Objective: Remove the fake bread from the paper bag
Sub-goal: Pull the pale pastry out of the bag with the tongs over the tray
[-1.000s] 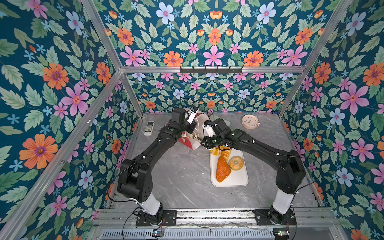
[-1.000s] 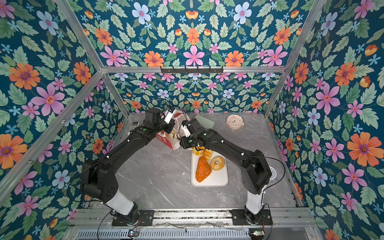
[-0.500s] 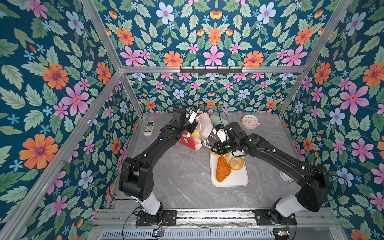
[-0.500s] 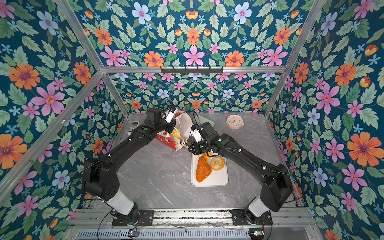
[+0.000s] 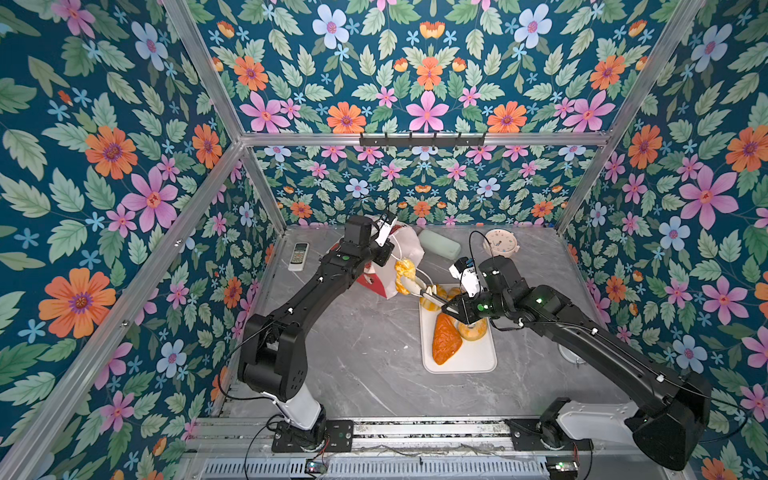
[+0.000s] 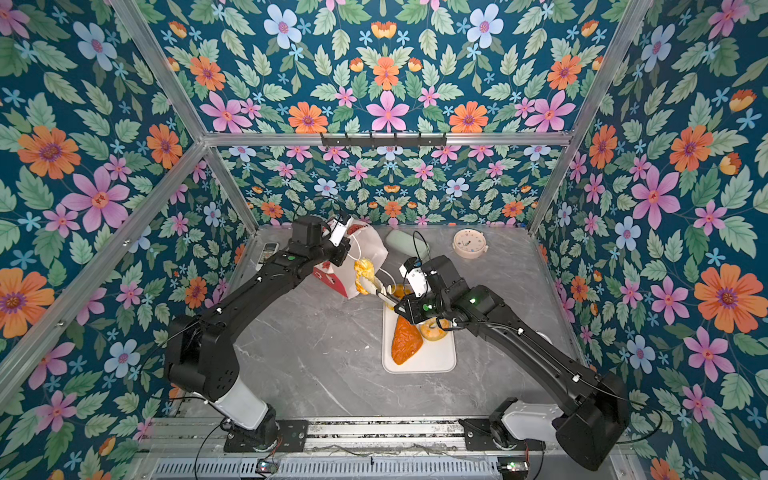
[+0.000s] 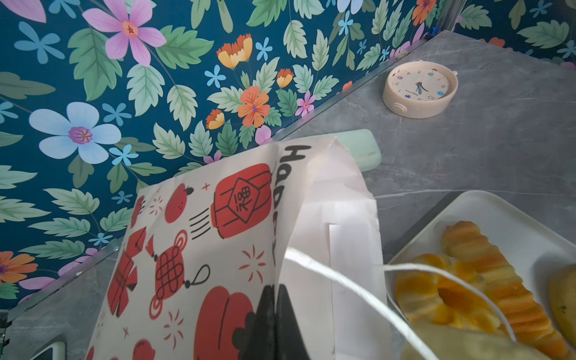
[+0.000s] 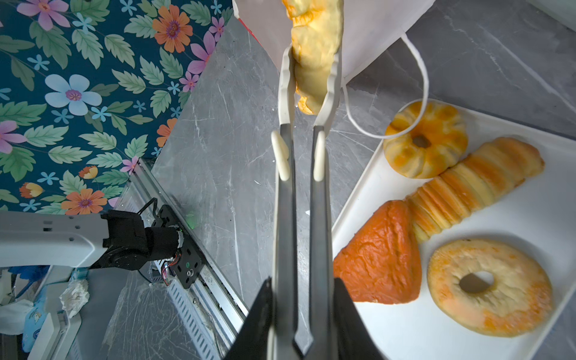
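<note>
- The step in hand is judged to be the last removal. The twisted roll (image 8: pixel 314 62) is pinched in the tips of the tongs (image 8: pixel 299 218) at the mouth of the paper bag (image 5: pixel 409 247), near the centre in both top views. Whether its far end is clear of the bag cannot be told.
- The right jaws are clenched on the tongs' handles. The left jaws are clenched on the bag's upper edge, so that its mouth is held toward the tray (image 8: pixel 405 336).
- The fluted bun (image 8: pixel 402 156), ridged loaf (image 8: pixel 467 187), croissant (image 8: pixel 380 261) and bagel (image 8: pixel 498 305) are already laid on the tray, lower right of the bag.
- Next, the roll is to be carried to the lower right over the tray. It should be kept clear of the cord handle (image 8: pixel 417 78) draped over the bun, and only then released.
- Compared with a second earlier, the right jaws have been drawn back from the bag toward the lower right. The roll, hidden then, is now exposed. The left jaws are little moved.
</note>
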